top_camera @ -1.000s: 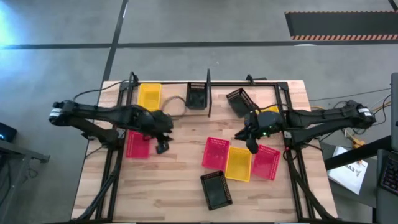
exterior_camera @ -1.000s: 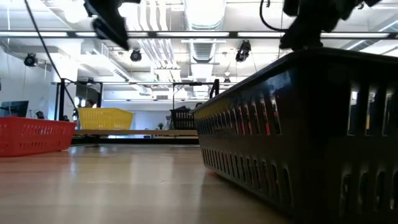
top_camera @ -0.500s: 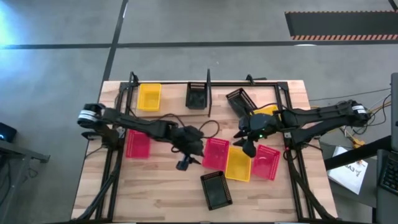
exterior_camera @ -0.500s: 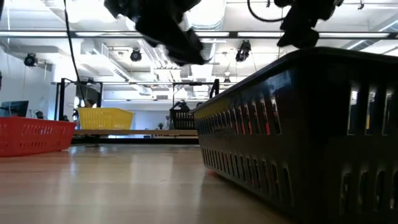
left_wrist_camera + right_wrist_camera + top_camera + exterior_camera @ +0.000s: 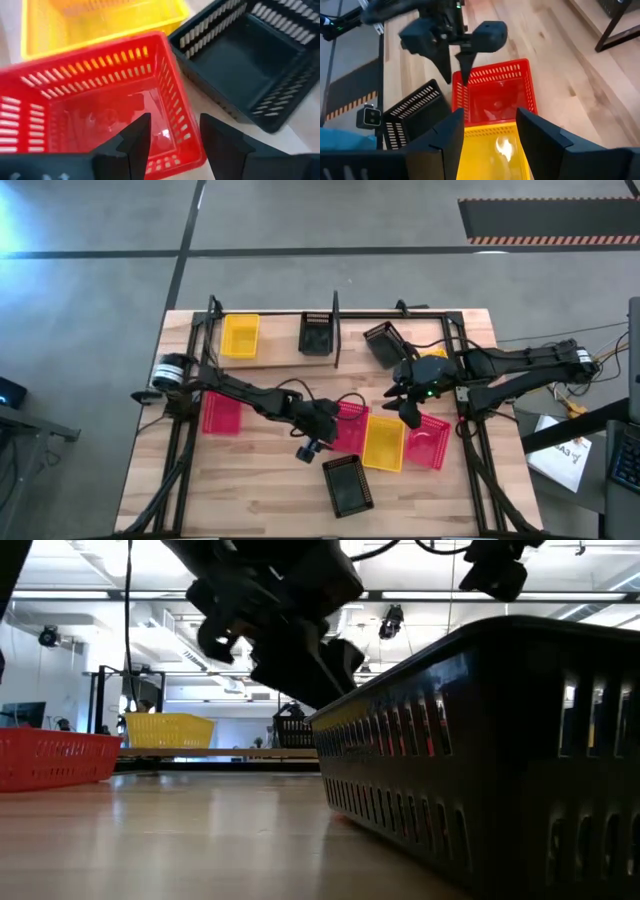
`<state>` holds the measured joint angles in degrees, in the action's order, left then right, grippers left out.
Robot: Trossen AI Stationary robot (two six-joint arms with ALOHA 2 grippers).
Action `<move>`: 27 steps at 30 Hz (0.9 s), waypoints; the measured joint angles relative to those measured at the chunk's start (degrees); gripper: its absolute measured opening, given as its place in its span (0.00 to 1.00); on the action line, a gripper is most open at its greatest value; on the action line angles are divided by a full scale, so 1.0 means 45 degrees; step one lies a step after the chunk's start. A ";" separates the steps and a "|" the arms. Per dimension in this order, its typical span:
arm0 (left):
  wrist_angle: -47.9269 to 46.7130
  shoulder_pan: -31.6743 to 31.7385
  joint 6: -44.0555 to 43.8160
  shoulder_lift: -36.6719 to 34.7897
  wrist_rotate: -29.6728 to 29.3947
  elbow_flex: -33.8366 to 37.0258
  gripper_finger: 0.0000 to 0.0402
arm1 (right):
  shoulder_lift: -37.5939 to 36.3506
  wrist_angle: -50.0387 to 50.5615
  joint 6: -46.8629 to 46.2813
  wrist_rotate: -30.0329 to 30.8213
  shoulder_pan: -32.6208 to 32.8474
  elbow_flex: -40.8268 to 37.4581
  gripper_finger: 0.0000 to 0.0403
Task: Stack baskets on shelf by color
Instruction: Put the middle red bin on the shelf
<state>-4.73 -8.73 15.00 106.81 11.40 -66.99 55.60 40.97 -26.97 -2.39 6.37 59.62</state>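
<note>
Baskets, high view: on my butcher-block table (image 5: 240,480), a red basket (image 5: 347,425), yellow basket (image 5: 383,442) and second red basket (image 5: 428,440) lie abreast; my left gripper (image 5: 312,448) hangs beside the first, my right gripper (image 5: 408,412) above the yellow. Shelf (image 5: 275,350) at the far edge. Low view: ceiling lights beyond. Wrist views: both my claws spread, empty.

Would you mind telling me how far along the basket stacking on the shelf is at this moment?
Done: a yellow mesh plastic basket and a black one sit on the light wooden shelf.

In hand: nothing is gripped. The open left gripper hovers at the red basket mid-table; the open right gripper is above the yellow basket beside it.

Left: several baskets lie on the table.
</note>
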 joint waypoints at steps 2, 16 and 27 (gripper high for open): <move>-0.0003 -0.0005 -0.0270 0.0158 -0.0072 -0.0005 0.38 | -0.0072 0.0127 0.0023 0.0073 0.0000 0.0049 0.42; 0.0417 -0.0087 -0.2042 0.0777 -0.1337 -0.0045 0.16 | -0.0191 0.0584 0.0285 0.0212 0.0000 -0.0020 0.42; -0.0946 -0.0081 -0.3936 -0.0443 -0.2625 -0.0810 0.00 | -0.0598 0.0923 0.0829 0.0241 -0.0005 0.0194 0.42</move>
<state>-8.98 -9.10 -2.71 104.81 -0.41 -70.64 52.91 45.12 -23.24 -1.30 6.35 60.49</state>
